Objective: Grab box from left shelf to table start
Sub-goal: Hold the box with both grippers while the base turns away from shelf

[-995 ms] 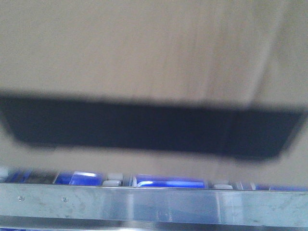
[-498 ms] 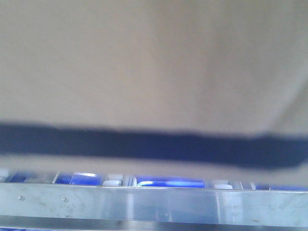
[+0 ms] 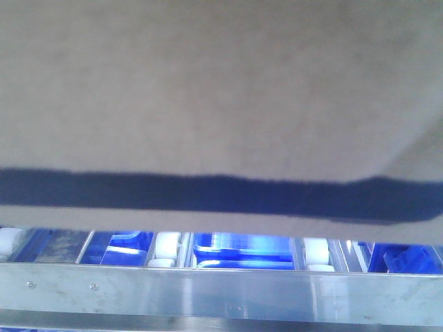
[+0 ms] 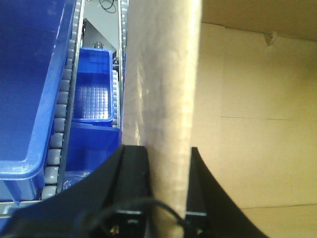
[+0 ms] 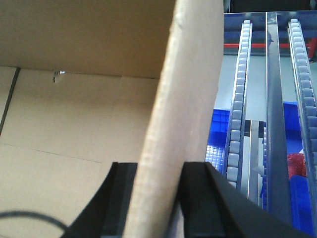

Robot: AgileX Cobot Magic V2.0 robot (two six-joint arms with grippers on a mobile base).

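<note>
left gripper (image 4: pixel 165 156) and right gripper (image 5: pixel 158 171) clamp one box (image 3: pixel 208 83).

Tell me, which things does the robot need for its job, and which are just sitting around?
For the job: box, its walls pinched by the left gripper and right gripper; shelf.
Just sitting around: blue bin; small red thing, too blurry to name.
</note>
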